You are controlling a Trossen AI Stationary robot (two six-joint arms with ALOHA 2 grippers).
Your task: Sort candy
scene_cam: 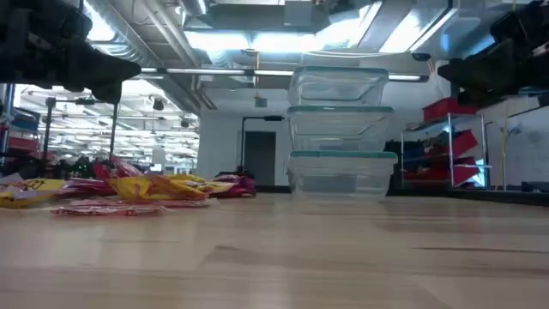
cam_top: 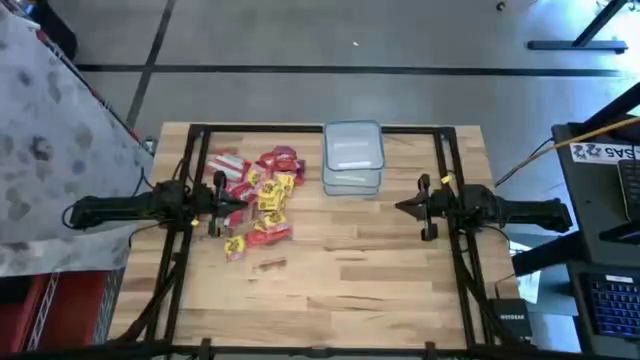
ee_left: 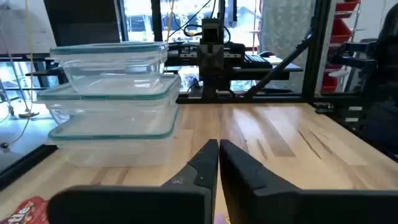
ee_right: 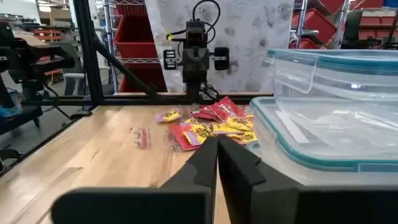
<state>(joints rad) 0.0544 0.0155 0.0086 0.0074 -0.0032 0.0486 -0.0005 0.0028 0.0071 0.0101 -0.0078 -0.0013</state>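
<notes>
The candy (cam_top: 256,200), mostly red and yellow packets, is heaped on the wooden worktop (cam_top: 360,270) toward its left edge, with one packet (cam_top: 270,264) lying apart nearer the front. Stacked clear tubs (cam_top: 352,158) are set at the back edge. The left gripper (cam_top: 238,203) is held over the heap and the right gripper (cam_top: 405,208) by the right edge, each with fingers pressed together and nothing gripped.

Bright overhead lights, soft blur, faint shadows

Industrial lab/workshop; exposed silver ceiling ducts (scene_cam: 163,47) with strip lighting; metal wire shelving holding red plastic storage bins (ee_right: 134,28); pale wooden butcher-block table (cam_top: 350,280) inside black metal frame (cam_top: 320,129)
</notes>
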